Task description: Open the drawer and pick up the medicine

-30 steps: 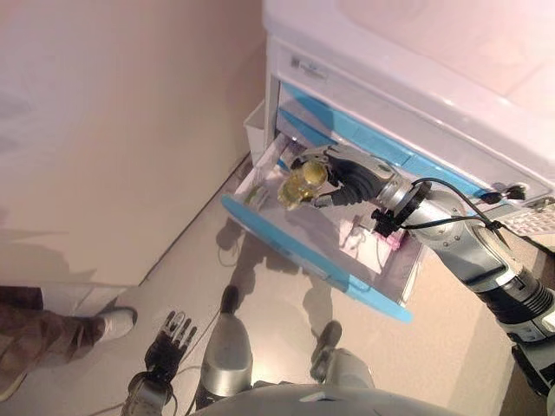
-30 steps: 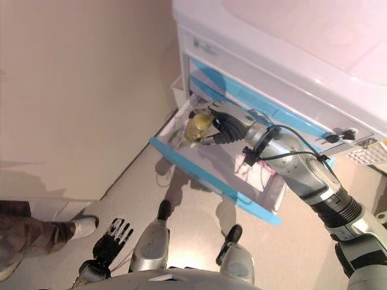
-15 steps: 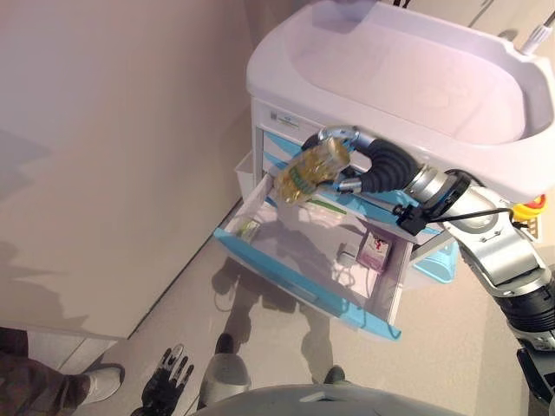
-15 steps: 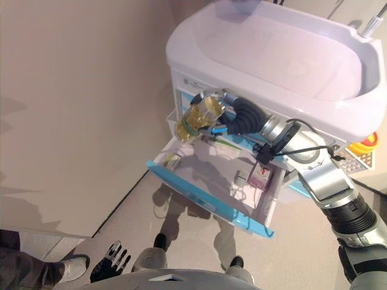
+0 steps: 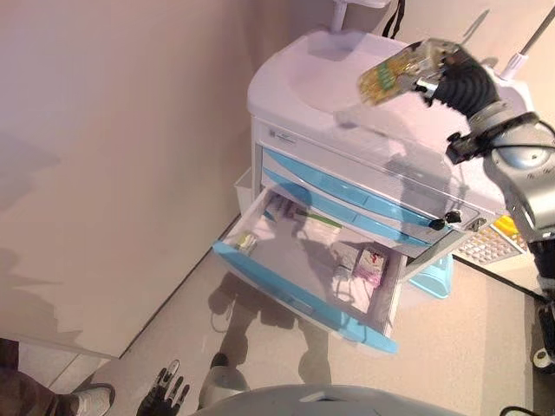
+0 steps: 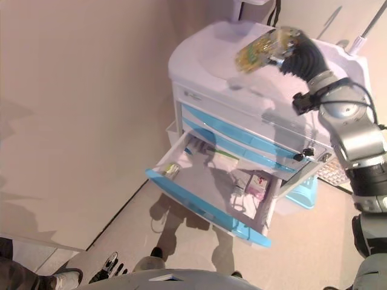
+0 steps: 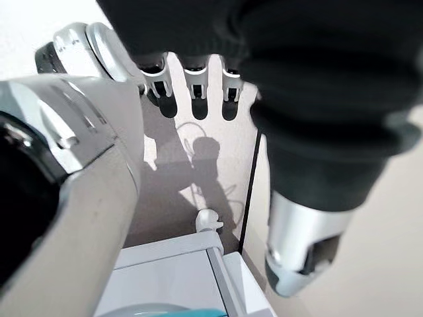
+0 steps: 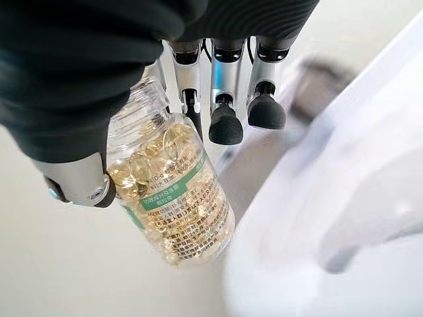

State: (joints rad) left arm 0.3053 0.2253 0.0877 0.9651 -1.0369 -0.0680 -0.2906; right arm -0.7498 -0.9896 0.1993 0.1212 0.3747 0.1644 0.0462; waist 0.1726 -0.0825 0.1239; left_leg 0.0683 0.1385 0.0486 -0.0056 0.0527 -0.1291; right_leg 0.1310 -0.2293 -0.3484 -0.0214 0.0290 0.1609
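My right hand (image 5: 447, 69) is shut on a clear medicine bottle (image 5: 392, 73) of yellow capsules with a green label. It holds the bottle high above the white top (image 5: 321, 78) of the cart. The right wrist view shows the bottle (image 8: 173, 191) pinched between thumb and fingers (image 8: 225, 122). The blue-fronted drawer (image 5: 299, 299) stands pulled out below, with a pink box (image 5: 371, 264) and small packets inside. My left hand (image 5: 166, 394) hangs low by the floor with straight fingers and holds nothing.
The cart stands against a beige wall (image 5: 113, 147). Two more blue drawers (image 5: 347, 204) above the open one are shut. A light blue bin (image 5: 434, 277) stands right of the cart. A person's shoe (image 5: 87, 400) shows at the lower left.
My right hand has lifted the bottle out of the drawer and up above the cart's top. The camera has tilted up and back as well.
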